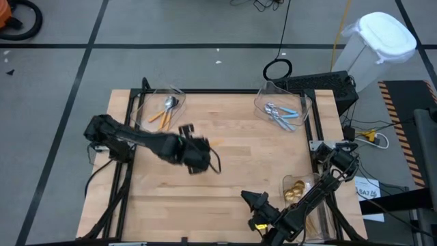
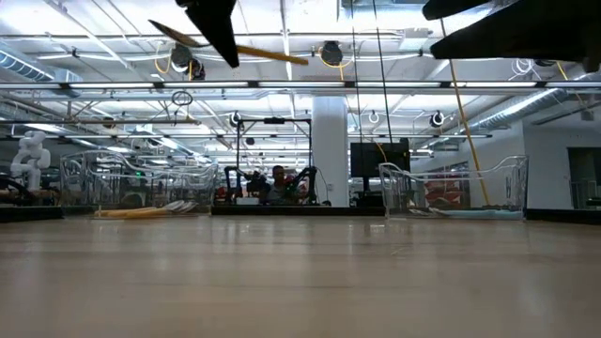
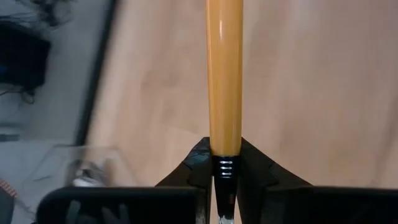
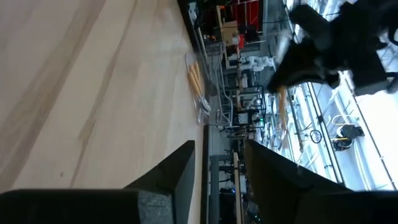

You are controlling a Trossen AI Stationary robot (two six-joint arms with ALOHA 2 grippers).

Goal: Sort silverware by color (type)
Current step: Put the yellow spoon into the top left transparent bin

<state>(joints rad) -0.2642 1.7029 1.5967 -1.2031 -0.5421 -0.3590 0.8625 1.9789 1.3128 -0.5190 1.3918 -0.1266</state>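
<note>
Orange-handled silver spoon (image 3: 224,81) pinched at its neck between the fingers of the left gripper (image 1: 202,153), lifted clear above the light wooden table (image 1: 239,171) near its middle, handle jutting forward. More orange-handled spoons (image 1: 164,113) lying in the clear plastic bin (image 1: 158,106) at the far left corner; blue-handled spoons (image 1: 281,115) in the far right bin (image 1: 283,106); gold spoons (image 1: 295,193) in the near right bin (image 1: 304,198). Right gripper (image 1: 254,201) waiting near the front edge, fingers spread.

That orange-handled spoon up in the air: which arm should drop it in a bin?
Left. Its end effector already grips the orange-handled spoon, and the bin with orange spoons sits on its side. The right end effector waits open.
</note>
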